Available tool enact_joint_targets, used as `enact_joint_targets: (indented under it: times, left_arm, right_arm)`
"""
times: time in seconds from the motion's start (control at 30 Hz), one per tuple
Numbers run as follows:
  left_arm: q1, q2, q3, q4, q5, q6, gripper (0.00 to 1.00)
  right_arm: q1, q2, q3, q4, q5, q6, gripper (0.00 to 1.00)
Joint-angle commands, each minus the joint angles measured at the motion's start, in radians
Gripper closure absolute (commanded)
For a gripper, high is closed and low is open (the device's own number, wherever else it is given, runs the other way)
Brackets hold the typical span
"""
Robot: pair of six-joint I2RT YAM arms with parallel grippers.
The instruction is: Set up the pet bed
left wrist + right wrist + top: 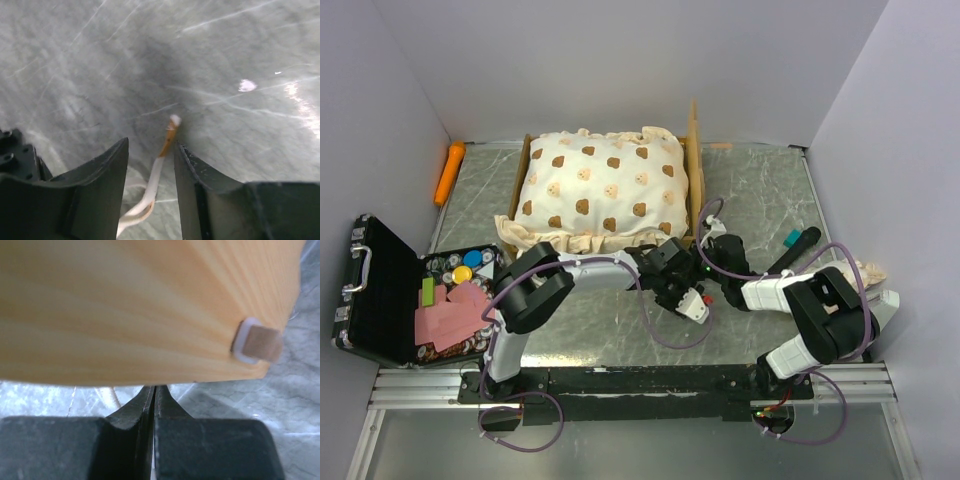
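Surface: we note a grey marbled table [760, 190], glossy, w/ pale veins and fine scratches; glare spots show in the L wrist view. Plain pale walls [620, 60] close it in on three sides. A metal rail [420, 385] runs along the near edge w/ both arm bases on it.

The bed [526, 160] sits at back ctr, its wavy headboard [695, 150] upright at the R end. A cream bear-print cushion [600, 185] fills the frame, ruffle spilling over the near edge.

Elsewhere:
- An orange object [450, 172] lies back L by the wall.
- A black case [375, 290] stands open at the L edge, w/ pink cards and round bits inside.
- A teal bit [790, 240] and a cream cloth [868, 270] are at R.

L gripper [150, 145]: fingers apart, over bare table in front of the bed's near R corner. A thin white strip [161, 160] w/ an orange tip runs up between them, close to one finger. We can't tell if it touches.

R gripper [154, 390]: fingers pressed together, nothing seen between them. The tips sit right under a light-wood panel of the bed, which carries a small peg [262, 342] in a white collar. From above it's at the same near R corner, beside the L gripper.
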Motion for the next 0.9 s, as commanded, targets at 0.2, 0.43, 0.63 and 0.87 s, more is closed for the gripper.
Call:
enact_joint_targets:
  times: [0.2, 0.43, 0.63, 0.87]
  left_arm:
    - [-0.033, 0.05, -0.06, 0.048, -0.069, 0.0, 0.61]
    - [-0.035, 0.062, -0.06, -0.061, -0.098, 0.043, 0.99]
    - [-0.012, -0.008, -0.063, -0.13, -0.082, -0.073, 0.99]
    - [0.175, -0.198, -0.137, -0.065, 0.125, -0.319, 0.99]
  right_arm:
    - [0.015, -0.085, 0.031, -0.043, 0.063, -0.051, 1.0]
    - [0.02, -0.099, 0.032, -0.065, 0.083, -0.063, 1.0]
    - [0.02, -0.145, 0.014, -0.089, 0.115, -0.063, 1.0]
    - [0.018, -0.194, -0.003, -0.149, 0.211, -0.06, 1.0]
